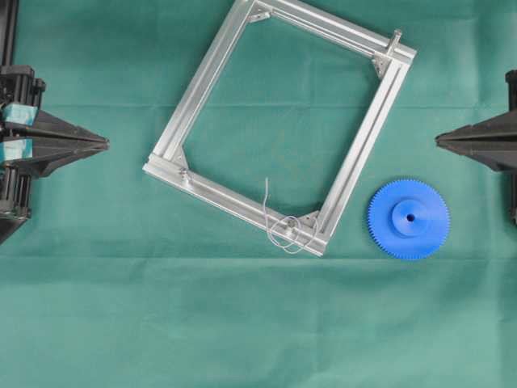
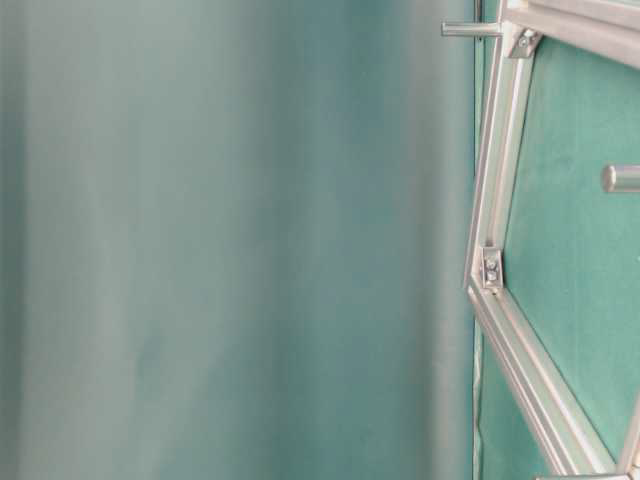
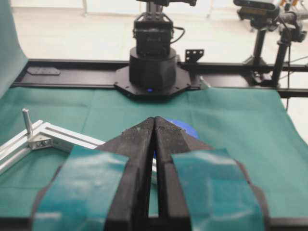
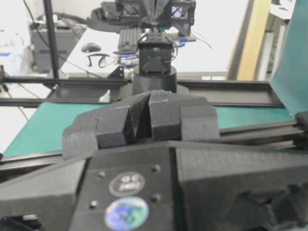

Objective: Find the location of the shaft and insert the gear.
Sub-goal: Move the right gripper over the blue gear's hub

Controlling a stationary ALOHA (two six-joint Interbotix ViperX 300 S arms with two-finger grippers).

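1. Well, both of my arms sit parked at the edges. In the overhead view my left claw is at 9 o'clock and my right claw at 3 o'clock. That leaves the middle open for the search.
2. My left claw is pinched fully closed, its taped fingers pressed flat together with nothing between them.
3. My right claw is closed too and carries nothing. Its own camera shows the two black tips meeting.
4. The gear lies flat on the cloth, hub and centre hole facing up. It is at 4 o'clock from the middle of the frame, just outside the rail and not touching it. From my right claw it is at roughly 7 o'clock and near. I judge that arm is the natural one to fetch it.
5. The frame lies tilted like a diamond, so its corners point at about 12, 2, 5 and 8 o'clock.
6. The shaft I take to be the small grey dot on the bracket at the 5 o'clock corner, where a thin wire loops beside it. From above it is tiny, so I say this with some doubt.
7. A taller peg stands at the 2 o'clock corner with no wire by it, which is why I pass it over.
8. Nothing is begun yet, by my reading. Next my right claw must open, take the gear by its rim or hub and keep it level, so the hole can meet that pin squarely. The wire could snag the teeth.
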